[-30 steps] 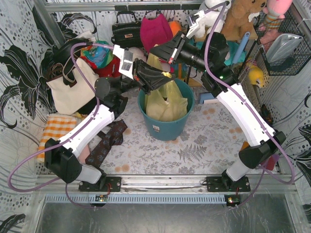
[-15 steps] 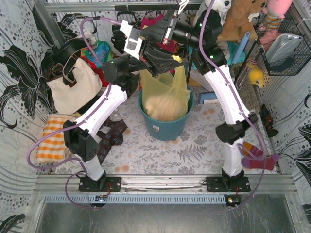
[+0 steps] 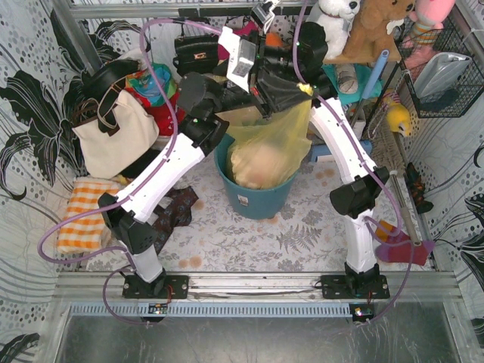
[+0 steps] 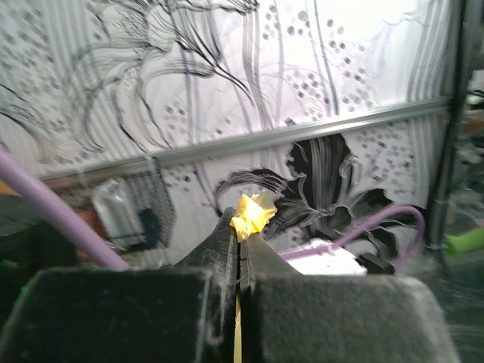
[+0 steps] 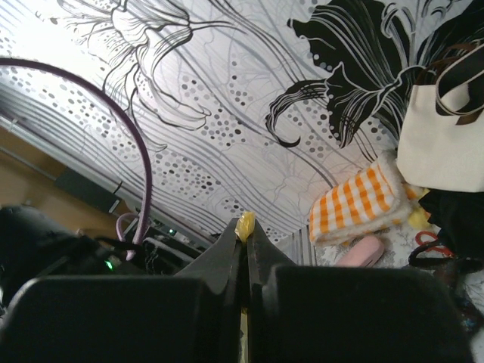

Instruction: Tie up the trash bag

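Observation:
The trash bag [image 3: 266, 147] is thin yellow plastic with pale crumpled paper showing through. It hangs stretched above the teal bucket [image 3: 257, 203], with its bottom still inside the rim. My arms are crossed high over the bucket. My left gripper [image 3: 302, 89] points right and is shut on a yellow corner of the bag, which pokes out at its tips in the left wrist view [image 4: 243, 225]. My right gripper [image 5: 245, 221] points left and is shut on another yellow bit of the bag. In the top view its tips are hidden behind the left arm.
A cream tote bag [image 3: 113, 140] stands at the left, with an orange checked cloth [image 3: 83, 212] and a dark patterned cloth [image 3: 172, 215] on the table below it. A black handbag [image 3: 198, 51], plush toys [image 3: 378, 26] and a wire basket [image 3: 442, 68] line the back and right.
My left arm has risen and swung to the right with the bag's corners held. The bag's top has been pulled up and stretched taller.

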Available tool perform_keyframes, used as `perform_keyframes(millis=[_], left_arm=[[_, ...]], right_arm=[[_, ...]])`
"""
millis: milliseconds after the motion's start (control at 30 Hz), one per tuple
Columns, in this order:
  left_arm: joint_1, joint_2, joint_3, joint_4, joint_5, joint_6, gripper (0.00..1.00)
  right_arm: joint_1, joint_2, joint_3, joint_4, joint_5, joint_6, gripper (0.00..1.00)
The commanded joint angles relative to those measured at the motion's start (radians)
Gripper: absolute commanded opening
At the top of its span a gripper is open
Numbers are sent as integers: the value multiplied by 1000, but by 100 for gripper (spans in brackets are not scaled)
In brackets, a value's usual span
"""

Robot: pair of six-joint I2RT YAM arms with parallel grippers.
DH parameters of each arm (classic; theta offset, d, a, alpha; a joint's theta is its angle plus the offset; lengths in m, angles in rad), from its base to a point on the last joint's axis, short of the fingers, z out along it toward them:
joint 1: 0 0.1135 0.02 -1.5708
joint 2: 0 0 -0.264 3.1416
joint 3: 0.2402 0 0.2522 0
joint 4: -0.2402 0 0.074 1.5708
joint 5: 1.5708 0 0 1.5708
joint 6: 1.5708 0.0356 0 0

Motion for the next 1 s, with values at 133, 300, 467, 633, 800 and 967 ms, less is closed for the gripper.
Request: perform_keyframes(millis=[133, 300, 467, 633, 800, 967], left_arm=[[-9, 14, 196, -202, -256, 199, 0], [-30, -31, 130, -250, -336, 266, 0], [-31, -127, -104, -210, -184, 263, 0], [-30, -272, -348, -161, -233, 276, 0], [-28, -349, -466, -159, -320, 311, 0], [-29, -389, -490, -116, -362, 302, 0]], right_arm=[[20, 23, 88, 135, -83, 100, 0], [33, 30, 80, 147, -89, 104, 0], [28, -13, 3, 59, -55, -12, 0], [7, -102, -70, -213, 133, -311, 0], [1, -252, -243, -279, 359, -449, 0], [-1, -364, -364, -226, 450, -469, 0]])
